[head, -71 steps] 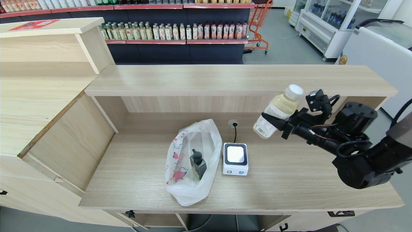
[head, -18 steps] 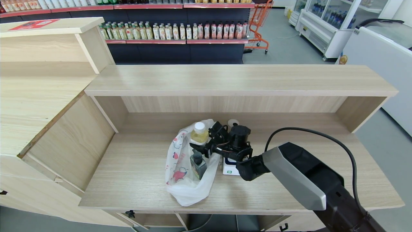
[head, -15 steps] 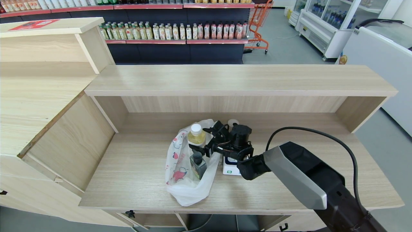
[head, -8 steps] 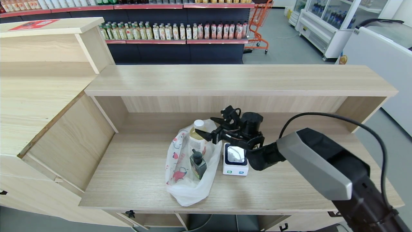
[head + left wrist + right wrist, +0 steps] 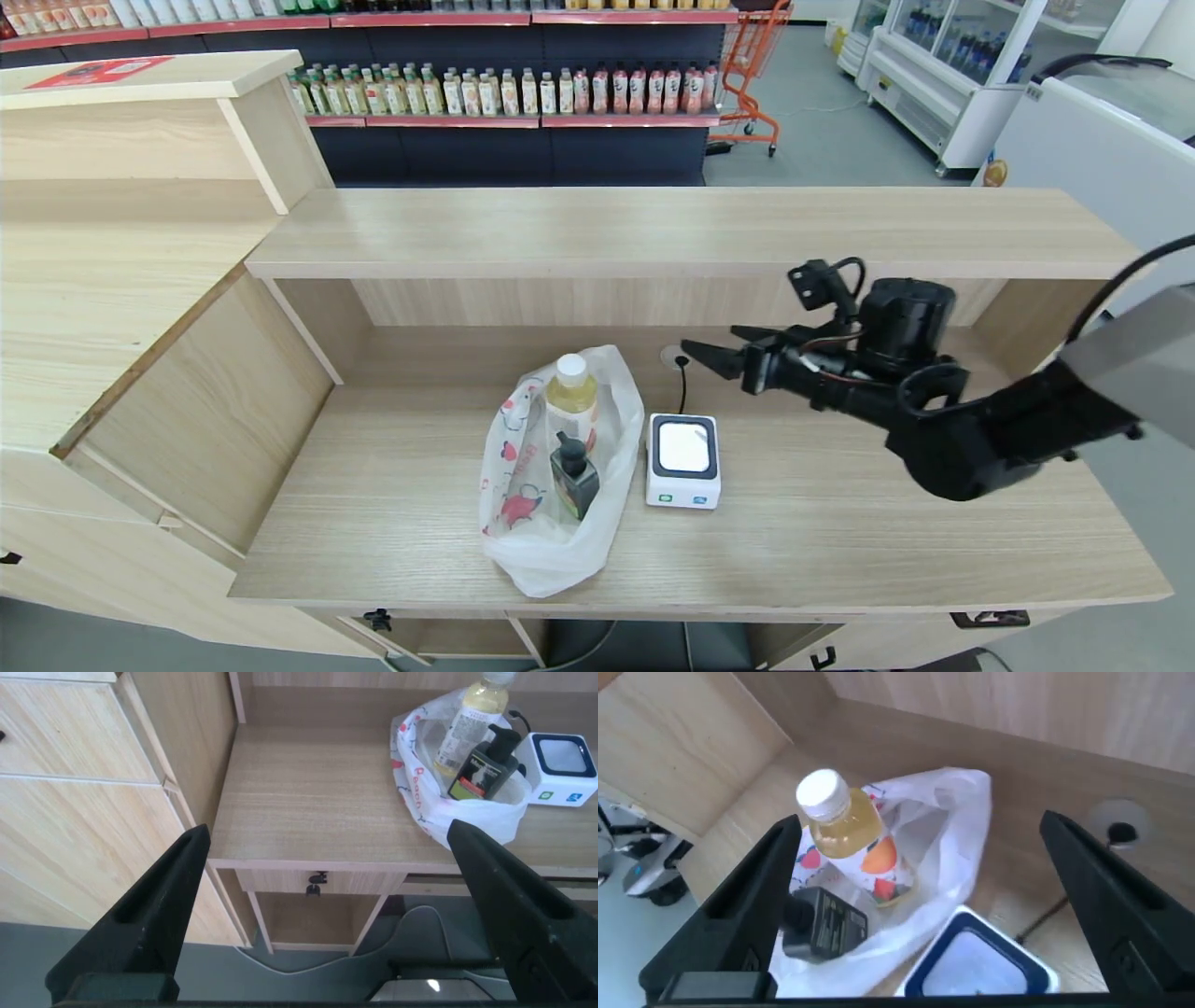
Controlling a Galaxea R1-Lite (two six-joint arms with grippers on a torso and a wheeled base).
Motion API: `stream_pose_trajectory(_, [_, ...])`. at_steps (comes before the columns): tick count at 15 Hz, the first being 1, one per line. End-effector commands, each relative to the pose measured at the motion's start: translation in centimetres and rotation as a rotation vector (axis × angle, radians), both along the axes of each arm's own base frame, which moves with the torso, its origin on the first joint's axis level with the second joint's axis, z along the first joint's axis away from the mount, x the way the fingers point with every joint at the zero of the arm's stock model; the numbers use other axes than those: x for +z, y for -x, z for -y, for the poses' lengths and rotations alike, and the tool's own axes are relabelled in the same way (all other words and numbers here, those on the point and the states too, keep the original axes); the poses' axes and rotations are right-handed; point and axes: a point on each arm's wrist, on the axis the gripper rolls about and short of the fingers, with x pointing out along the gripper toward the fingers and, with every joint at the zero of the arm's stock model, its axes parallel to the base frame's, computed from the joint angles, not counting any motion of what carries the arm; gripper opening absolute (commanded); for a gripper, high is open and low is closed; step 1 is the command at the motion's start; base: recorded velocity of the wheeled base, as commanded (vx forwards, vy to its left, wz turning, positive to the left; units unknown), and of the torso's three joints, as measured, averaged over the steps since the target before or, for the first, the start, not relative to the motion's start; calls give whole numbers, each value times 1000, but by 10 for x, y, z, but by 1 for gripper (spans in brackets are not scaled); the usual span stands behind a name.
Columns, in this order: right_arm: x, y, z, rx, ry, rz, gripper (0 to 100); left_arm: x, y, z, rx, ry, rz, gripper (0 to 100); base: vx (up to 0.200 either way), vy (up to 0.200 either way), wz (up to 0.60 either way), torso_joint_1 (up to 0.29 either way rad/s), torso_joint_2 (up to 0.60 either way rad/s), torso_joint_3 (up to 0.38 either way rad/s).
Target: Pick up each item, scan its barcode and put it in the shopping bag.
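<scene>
A white plastic shopping bag [image 5: 537, 523] lies open on the wooden counter [image 5: 840, 523]. Inside it stand a pale yellow drink bottle [image 5: 571, 397] with a white cap and a dark pump bottle [image 5: 574, 478]. The white barcode scanner [image 5: 683, 459] sits just right of the bag. My right gripper [image 5: 714, 343] hangs open and holds nothing, above the counter to the right of the scanner. Its wrist view looks down on the drink bottle [image 5: 842, 817], the pump bottle [image 5: 827, 924], the bag [image 5: 957, 803] and the scanner [image 5: 980, 961]. My left gripper [image 5: 327, 835] is open, off the counter's front left corner.
A raised upper shelf [image 5: 691, 233] runs along the back of the counter, with a side wall [image 5: 205, 411] on the left. A cable hole [image 5: 674, 355] lies behind the scanner. Bare counter stretches to the right of the scanner.
The right gripper carried the drink bottle from the right into the bag, let it go there, then drew back up and to the right. The bottle now stands in the bag.
</scene>
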Motion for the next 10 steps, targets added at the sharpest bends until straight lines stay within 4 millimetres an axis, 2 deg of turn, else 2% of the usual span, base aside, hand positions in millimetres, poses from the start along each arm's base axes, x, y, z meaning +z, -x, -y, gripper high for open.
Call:
stream_pose_trajectory(1, [41,54,59,-119,-13,49,100,0,0,0,0,-1,-1,100,0,0,0,0,0,0])
stream_pose_trajectory(3, [47,89,90,-205,46,33,100,0,0,0,0,1,1,100,0,0,0,0,0,0])
stream_pose_trajectory(4, [45,99,98,-229,79,20,100,0,0,0,0,1,-1,100,0,0,0,0,0,0])
stream_pose_trajectory(5, [31,142,121,-300,173,-42,100,0,0,0,0,1,-1,100,0,0,0,0,0,0])
stream_pose_trajectory(6, [17,172,132,-349,200,-87,100,0,0,0,0,1,1,100,0,0,0,0,0,0])
stream_pose_trajectory(7, [19,194,139,-410,194,-115,100,0,0,0,0,1,-1,100,0,0,0,0,0,0])
stream_pose_trajectory(8, [22,210,138,-472,200,-147,100,0,0,0,0,1,1,100,0,0,0,0,0,0])
stream_pose_trajectory(9, [28,228,138,-555,179,-116,100,0,0,0,0,1,-1,100,0,0,0,0,0,0])
stream_pose_trajectory(10, [24,250,137,-574,158,-89,100,0,0,0,0,1,-1,100,0,0,0,0,0,0])
